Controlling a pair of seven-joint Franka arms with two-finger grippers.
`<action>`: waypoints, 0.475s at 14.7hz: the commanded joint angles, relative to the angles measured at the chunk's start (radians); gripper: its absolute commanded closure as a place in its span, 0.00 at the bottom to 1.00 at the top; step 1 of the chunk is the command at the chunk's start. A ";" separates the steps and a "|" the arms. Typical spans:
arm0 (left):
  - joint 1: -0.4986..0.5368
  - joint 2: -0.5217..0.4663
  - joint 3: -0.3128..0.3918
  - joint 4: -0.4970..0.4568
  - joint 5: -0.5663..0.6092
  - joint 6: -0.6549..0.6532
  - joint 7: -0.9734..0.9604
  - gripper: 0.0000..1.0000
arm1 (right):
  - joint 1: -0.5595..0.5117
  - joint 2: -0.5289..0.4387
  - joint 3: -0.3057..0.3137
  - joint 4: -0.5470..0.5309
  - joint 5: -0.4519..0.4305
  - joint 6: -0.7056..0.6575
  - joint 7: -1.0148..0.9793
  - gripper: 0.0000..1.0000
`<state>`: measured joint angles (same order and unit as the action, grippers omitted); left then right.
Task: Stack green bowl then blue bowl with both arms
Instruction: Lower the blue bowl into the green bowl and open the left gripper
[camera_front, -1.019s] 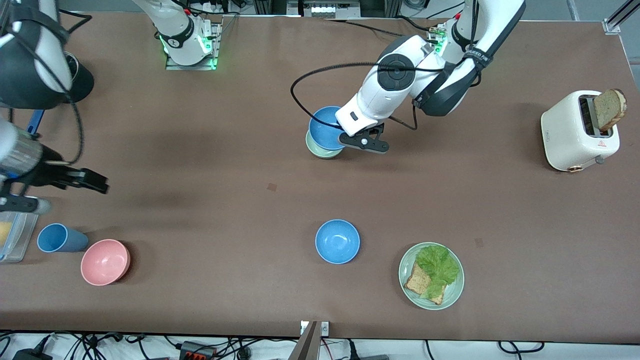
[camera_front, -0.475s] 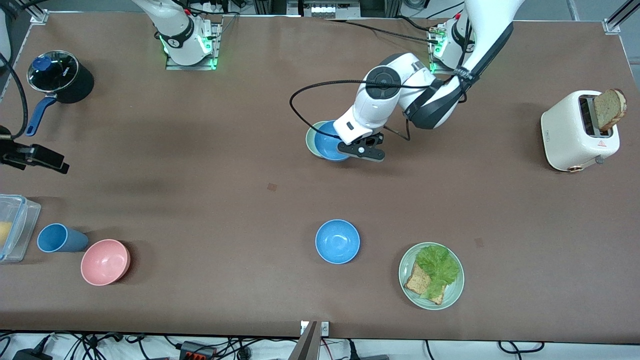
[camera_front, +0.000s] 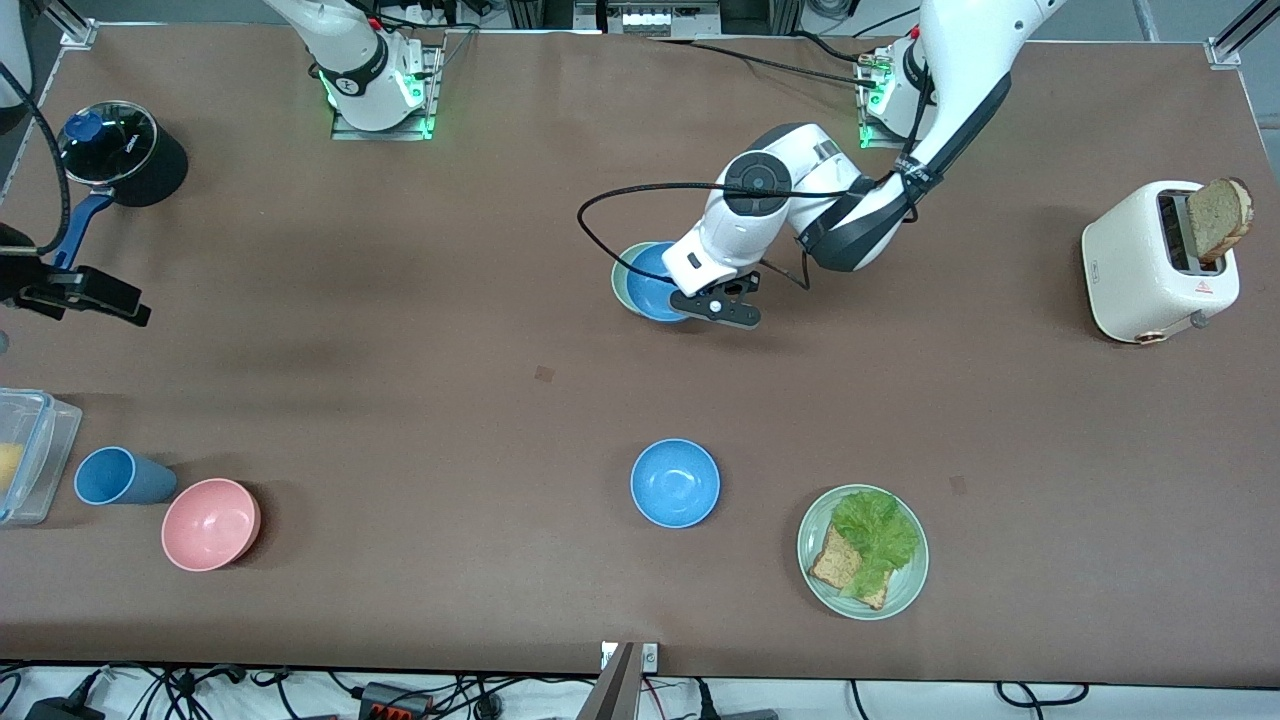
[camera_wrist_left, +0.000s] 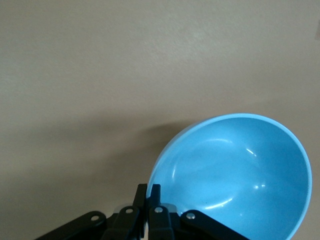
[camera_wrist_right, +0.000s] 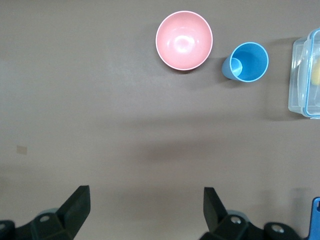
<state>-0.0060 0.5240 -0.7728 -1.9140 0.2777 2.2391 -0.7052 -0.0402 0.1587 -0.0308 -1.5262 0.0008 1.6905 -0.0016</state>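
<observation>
On the brown table (camera_front: 420, 400), past a spare blue bowl (camera_front: 675, 483), the left gripper (camera_front: 690, 297) pinches the blue bowl (camera_front: 652, 283) into the green bowl (camera_front: 622, 280), release seemingly next, while the right gripper (camera_front: 95, 295) waits wide-jawed.

Front view overlooks the table (camera_front: 420, 400); 2 wrist views look down.
</observation>
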 joint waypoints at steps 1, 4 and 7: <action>-0.015 0.013 0.003 -0.002 0.031 0.010 -0.025 0.96 | 0.006 -0.110 -0.009 -0.150 -0.019 0.064 -0.006 0.00; -0.040 0.014 0.004 -0.002 0.029 0.010 -0.043 0.95 | 0.013 -0.110 -0.006 -0.149 -0.025 0.071 -0.005 0.00; -0.040 0.028 0.006 0.000 0.038 0.011 -0.045 0.94 | 0.013 -0.108 -0.006 -0.154 -0.036 0.061 -0.006 0.00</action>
<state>-0.0407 0.5459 -0.7727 -1.9146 0.2780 2.2392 -0.7252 -0.0362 0.0734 -0.0315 -1.6471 -0.0159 1.7414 -0.0016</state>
